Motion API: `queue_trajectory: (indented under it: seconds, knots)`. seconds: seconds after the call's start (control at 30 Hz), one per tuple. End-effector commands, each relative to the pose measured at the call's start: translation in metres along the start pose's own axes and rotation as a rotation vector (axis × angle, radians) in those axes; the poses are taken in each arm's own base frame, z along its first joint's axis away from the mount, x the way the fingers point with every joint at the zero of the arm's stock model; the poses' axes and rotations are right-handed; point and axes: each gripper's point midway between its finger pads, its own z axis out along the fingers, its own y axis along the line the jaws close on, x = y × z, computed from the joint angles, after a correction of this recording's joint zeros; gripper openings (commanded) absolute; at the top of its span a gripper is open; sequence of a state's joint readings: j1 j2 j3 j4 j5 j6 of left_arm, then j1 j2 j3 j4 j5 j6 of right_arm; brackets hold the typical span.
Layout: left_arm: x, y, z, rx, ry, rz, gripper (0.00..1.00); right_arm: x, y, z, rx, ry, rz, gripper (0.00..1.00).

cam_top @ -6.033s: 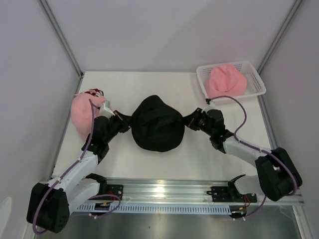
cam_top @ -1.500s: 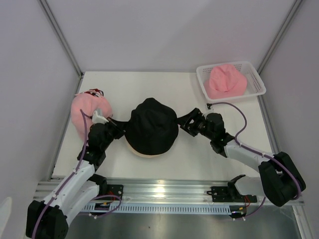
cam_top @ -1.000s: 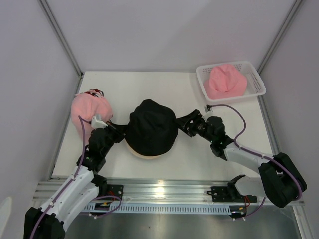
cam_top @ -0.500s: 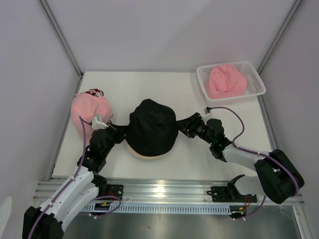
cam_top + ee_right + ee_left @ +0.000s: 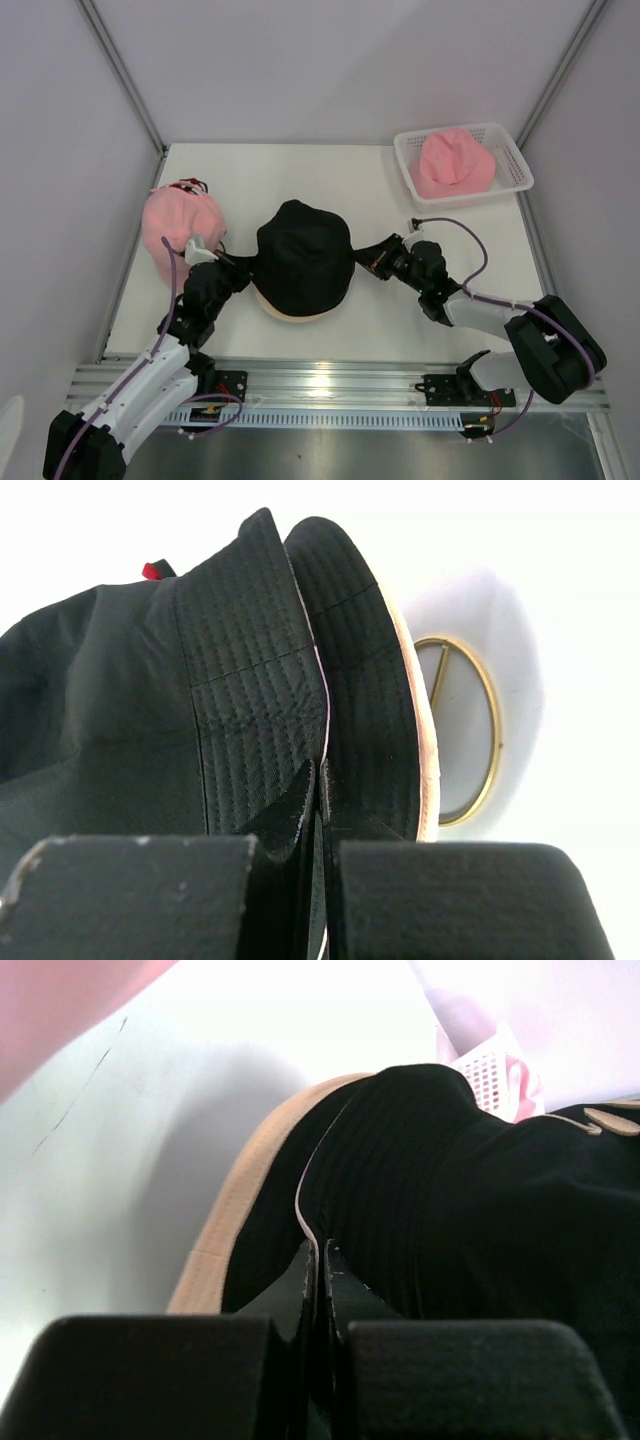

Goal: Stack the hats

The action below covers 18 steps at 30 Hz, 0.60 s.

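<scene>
A black bucket hat [image 5: 302, 258] lies over a tan hat, whose brim [image 5: 300, 312] shows at its near edge. My left gripper [image 5: 243, 270] is shut on the black hat's left brim [image 5: 360, 1190], with the tan brim [image 5: 240, 1200] beside it. From the other side my right gripper [image 5: 362, 262] is shut on the right brim [image 5: 250, 660], and a pale tan edge [image 5: 425, 770] runs alongside. A pink cap [image 5: 175, 228] sits at the left, with a bit of red [image 5: 190, 184] behind it. Another pink hat [image 5: 455, 160] lies in the basket.
The white mesh basket [image 5: 515, 165] stands at the back right corner of the table. Walls close in on the left and right sides. The metal rail [image 5: 330, 385] with both arm bases runs along the near edge.
My right gripper, open a second ago, has shut on the black hat's right brim. The left gripper has kept its grip. Six seconds ago the tan brim did not show under the black hat.
</scene>
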State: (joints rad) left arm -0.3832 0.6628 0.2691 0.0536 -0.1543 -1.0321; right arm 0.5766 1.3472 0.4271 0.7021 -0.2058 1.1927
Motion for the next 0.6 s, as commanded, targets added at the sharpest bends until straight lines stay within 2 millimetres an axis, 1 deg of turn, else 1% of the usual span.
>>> queue_trajectory:
  seconds: [0.0,0.07,0.1,0.2,0.3,0.4,0.5,0.57]
  knots:
    - [0.031,0.066,-0.005,-0.209,0.078,0.051,0.01,-0.005,-0.028,-0.01,0.125,-0.047,-0.094,0.0]
    - [0.034,0.072,-0.006,-0.226,0.089,0.059,0.01,-0.004,-0.036,-0.014,0.15,-0.052,-0.114,0.0]
    - [0.038,0.078,-0.007,-0.241,0.101,0.063,0.01,-0.004,-0.039,-0.015,0.166,-0.049,-0.119,0.0]
    - [0.043,0.086,-0.008,-0.258,0.11,0.076,0.01,-0.002,-0.052,-0.017,0.204,-0.046,-0.135,0.0]
    - [0.041,0.085,-0.008,-0.255,0.102,0.104,0.01,0.004,-0.064,-0.019,0.232,-0.024,-0.139,0.0]
    - [0.041,0.08,-0.008,-0.243,0.101,0.147,0.01,0.01,-0.074,-0.021,0.26,-0.006,-0.152,0.0]
    - [0.039,0.076,-0.009,-0.235,0.1,0.179,0.01,0.012,-0.071,-0.023,0.259,0.006,-0.172,0.0]
    - [0.037,0.066,-0.01,-0.205,0.107,0.182,0.01,0.008,-0.062,-0.023,0.245,-0.001,-0.19,0.0]
